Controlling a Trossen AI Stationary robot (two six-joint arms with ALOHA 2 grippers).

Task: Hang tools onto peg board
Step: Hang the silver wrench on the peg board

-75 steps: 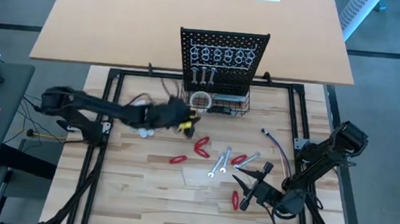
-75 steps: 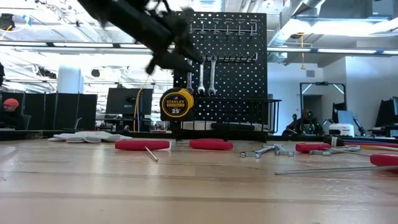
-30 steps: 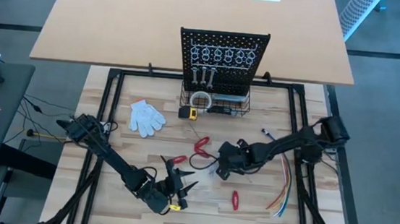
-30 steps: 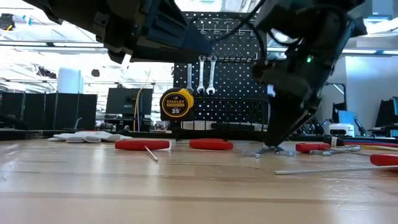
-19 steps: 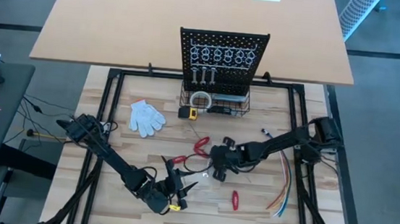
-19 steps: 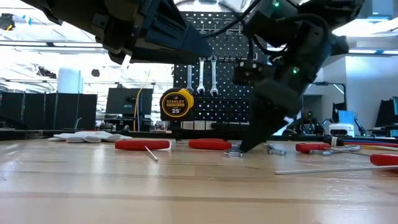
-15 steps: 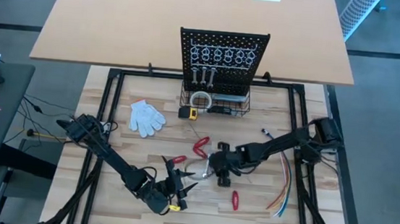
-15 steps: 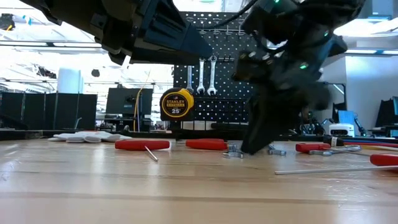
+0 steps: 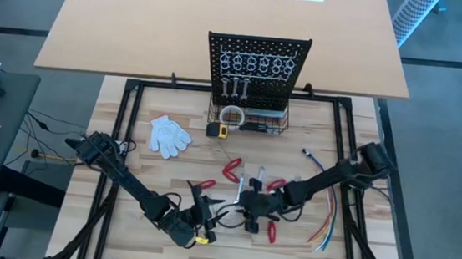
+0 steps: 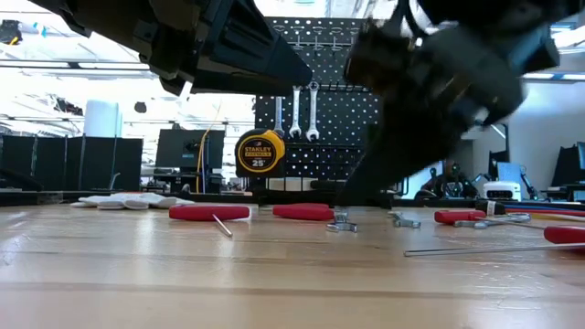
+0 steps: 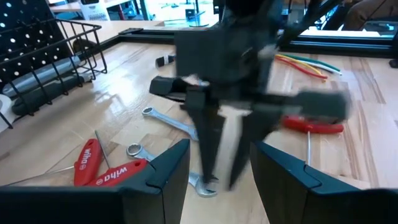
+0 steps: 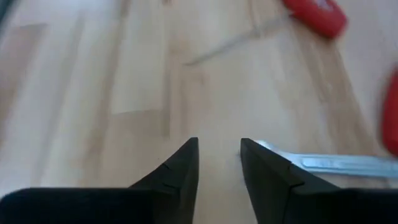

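Low over the table, right claw [image 12: 219, 163] parted, empty, beside a wrench [image 12: 339, 165], left claw [image 11: 219, 167] parted, empty.

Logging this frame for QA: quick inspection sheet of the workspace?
Surface: wooden table, tools scattered mid-table.
Job's things: three wrenches hang on the peg board; loose wrench and red-handled tools on the table.
Clutter: white glove, tape measure.
Grippers: right gripper open, low over the table beside a wrench; left gripper open, empty, near the front edge.
Cables: coloured wires at right.
Surroundings: monitors behind.
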